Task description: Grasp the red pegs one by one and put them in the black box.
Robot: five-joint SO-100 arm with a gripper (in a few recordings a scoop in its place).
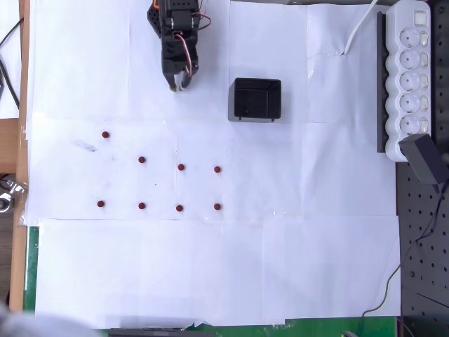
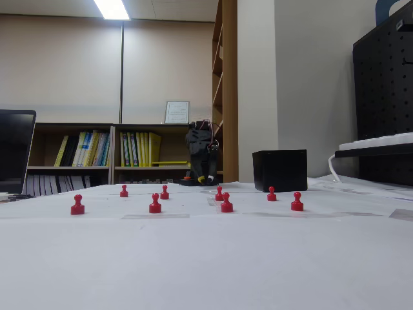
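In the overhead view, eight red pegs are seen on the white paper: four in a lower row (image 1: 101,203), (image 1: 142,206), (image 1: 179,208), (image 1: 217,206), and four in an upper, slanting line (image 1: 105,134), (image 1: 142,159), (image 1: 181,167), (image 1: 217,169). All are well apart from one another. The black box (image 1: 257,99) stands open-topped above the right end of the upper line, and nothing is seen inside it, so no peg is judged delivered yet. The gripper (image 1: 179,84) is folded near the top edge, just left of the box and clear of every peg; whether its jaws are parted or closed cannot be told (they are too small and dark). Ample bare paper is left around each peg for a descent from above. A power strip (image 1: 409,77) lies along the right edge, well apart from the box.

In the fixed view, the pegs (image 2: 155,204) are shown as pawn-shaped: a round knob on a narrow neck over a wider base, all upright. They are judged light, stiff and glossy, so easily tipped or flicked by one finger. The neck under the knob is judged the best hold. The gripper (image 2: 205,178) hangs low behind them, beside the box (image 2: 280,170), whose upright walls must be cleared before release.
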